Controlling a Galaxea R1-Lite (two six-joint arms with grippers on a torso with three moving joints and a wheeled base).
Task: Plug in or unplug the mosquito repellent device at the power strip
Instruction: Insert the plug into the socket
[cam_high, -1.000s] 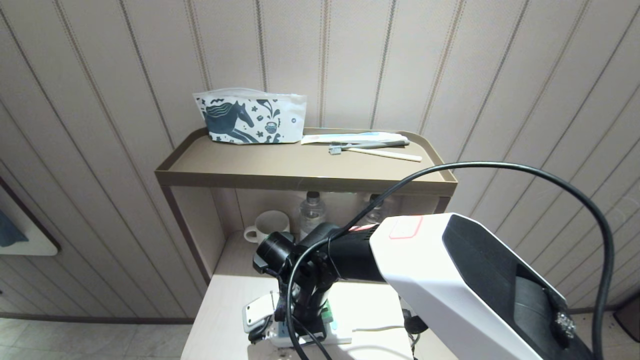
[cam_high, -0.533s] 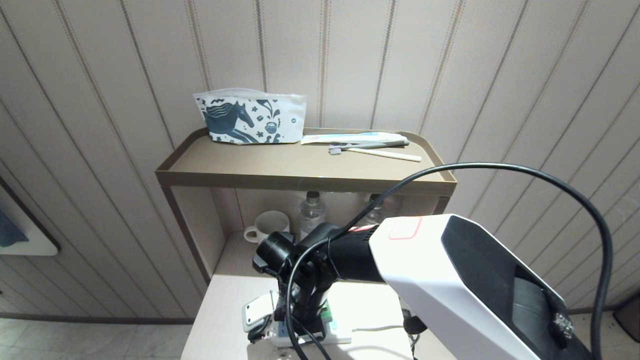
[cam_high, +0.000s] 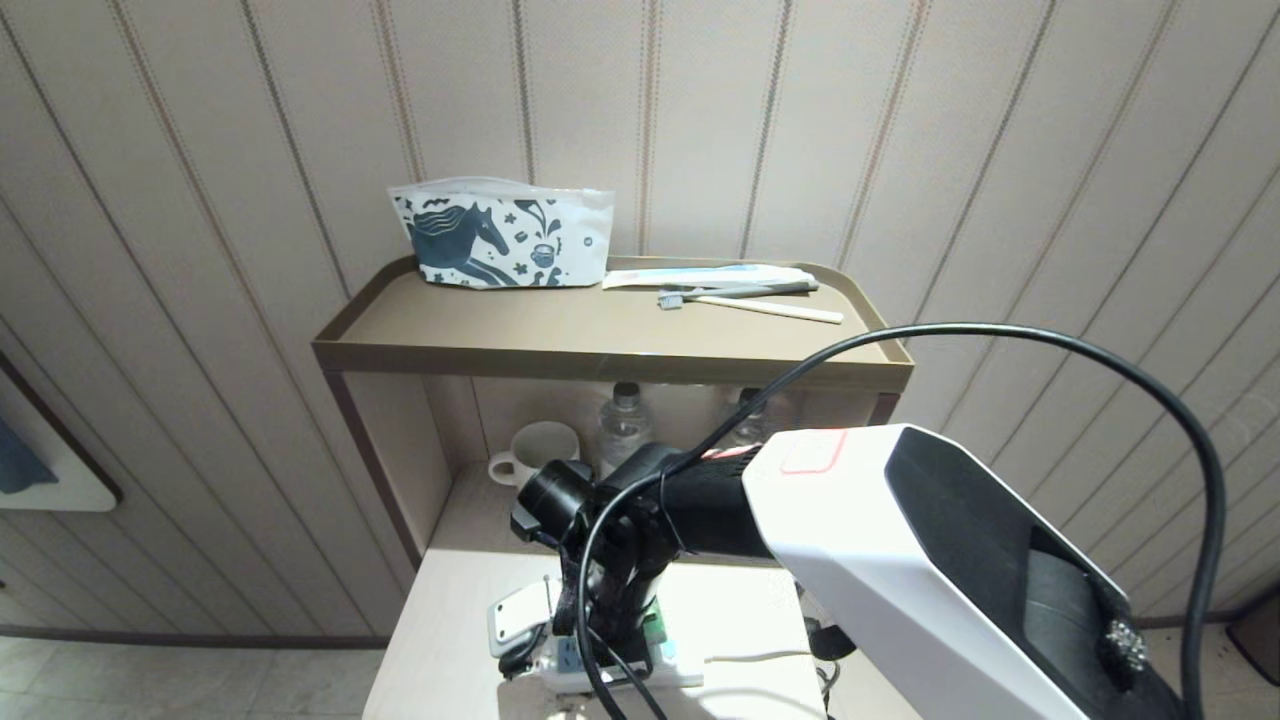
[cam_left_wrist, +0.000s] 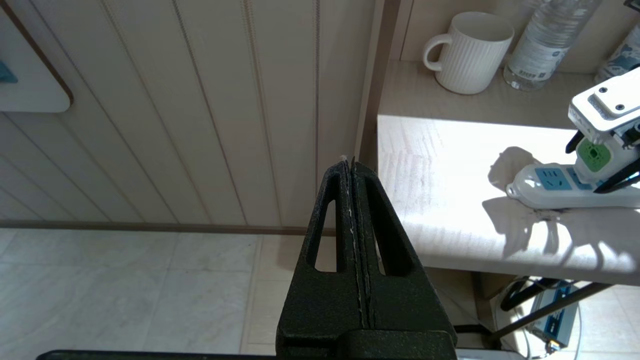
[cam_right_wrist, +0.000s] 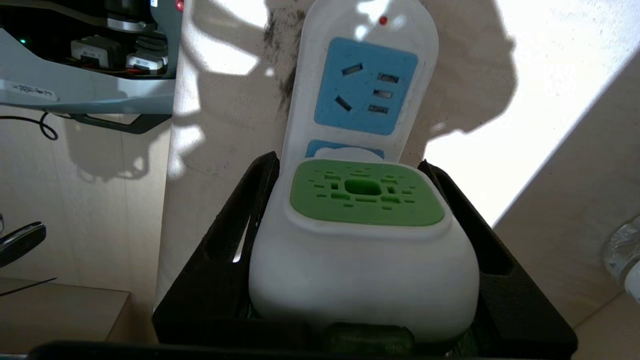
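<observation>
The mosquito repellent device (cam_right_wrist: 365, 240), a white cap with a green vented centre, sits between the black fingers (cam_right_wrist: 240, 215) of my right gripper (cam_right_wrist: 347, 161), which is shut on its sides. It stands over the second light-blue socket face of the white power strip (cam_right_wrist: 367, 85); whether its pins are in the socket is hidden. The strip's red light is lit. In the head view my right gripper (cam_high: 600, 645) points down at the power strip (cam_high: 670, 672) on the pale table. My left gripper (cam_left_wrist: 350, 162) hangs shut off the table's left edge, where the device (cam_left_wrist: 592, 155) shows from the side.
A white mug (cam_left_wrist: 470, 52) and water bottles (cam_left_wrist: 542, 45) stand under the brown shelf (cam_high: 600, 335) behind the strip. On the shelf lie a horse-print pouch (cam_high: 500, 235) and a toothbrush (cam_high: 750, 303). Tiled floor lies left of the table (cam_left_wrist: 440, 165).
</observation>
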